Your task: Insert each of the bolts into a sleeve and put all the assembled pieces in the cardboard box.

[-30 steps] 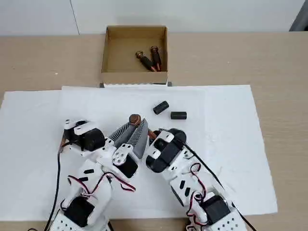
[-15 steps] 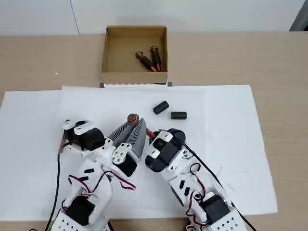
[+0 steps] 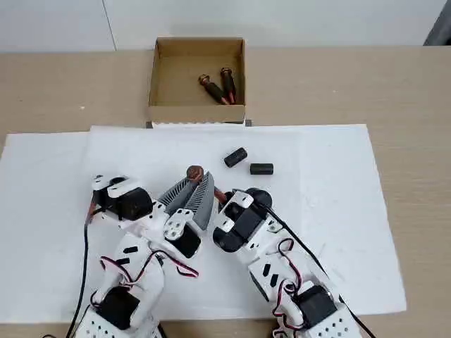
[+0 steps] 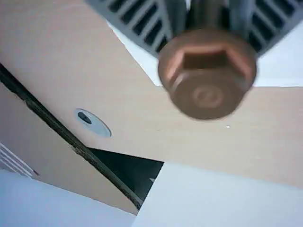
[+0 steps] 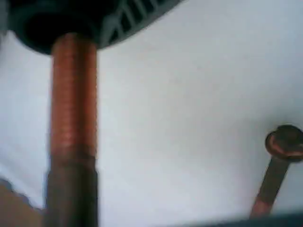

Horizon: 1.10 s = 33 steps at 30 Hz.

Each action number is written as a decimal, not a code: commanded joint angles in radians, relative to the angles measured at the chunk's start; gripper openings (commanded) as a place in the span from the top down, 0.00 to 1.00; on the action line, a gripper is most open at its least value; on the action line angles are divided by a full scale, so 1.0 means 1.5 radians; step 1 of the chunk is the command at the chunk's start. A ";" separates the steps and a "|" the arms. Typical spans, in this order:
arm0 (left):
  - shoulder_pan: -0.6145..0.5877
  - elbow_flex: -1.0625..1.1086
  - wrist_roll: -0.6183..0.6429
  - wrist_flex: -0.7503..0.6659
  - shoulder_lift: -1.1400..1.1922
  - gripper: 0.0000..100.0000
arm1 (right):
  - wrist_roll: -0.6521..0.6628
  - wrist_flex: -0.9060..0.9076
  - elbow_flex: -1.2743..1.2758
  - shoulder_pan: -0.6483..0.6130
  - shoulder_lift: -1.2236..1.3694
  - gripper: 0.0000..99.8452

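Observation:
My left gripper is shut on a copper bolt, whose hex head sticks out between the grey ribbed fingers. The threaded shaft runs into a black sleeve that my right gripper holds, low over the white sheet. Two loose black sleeves lie on the sheet beyond the grippers. Another bolt lies flat on the paper; a reddish end peeks out beside the left arm. The cardboard box at the back holds two assembled pieces.
A white paper sheet covers the wooden table in front of the box. Both arm bodies crowd the near middle. Open sheet lies to the right and far left.
The left gripper and the bolt head have shifted very slightly to the left; the right arm has edged with it. The loose sleeves and the box have not moved.

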 commanded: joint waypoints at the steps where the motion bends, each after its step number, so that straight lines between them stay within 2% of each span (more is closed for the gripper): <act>1: 0.004 0.002 0.010 -0.013 -0.008 1.00 | 0.009 -0.023 -0.014 -0.007 -0.009 1.00; 18: 0.003 0.002 0.009 -0.047 -0.008 1.00 | 0.010 -0.023 -0.014 -0.024 -0.009 1.00; 23: 0.012 0.002 0.008 0.001 -0.007 1.00 | 0.011 -0.027 -0.017 -0.024 -0.009 1.00; 33: 0.111 0.003 -0.027 0.139 -0.007 1.00 | 0.051 -0.028 -0.026 -0.024 -0.009 1.00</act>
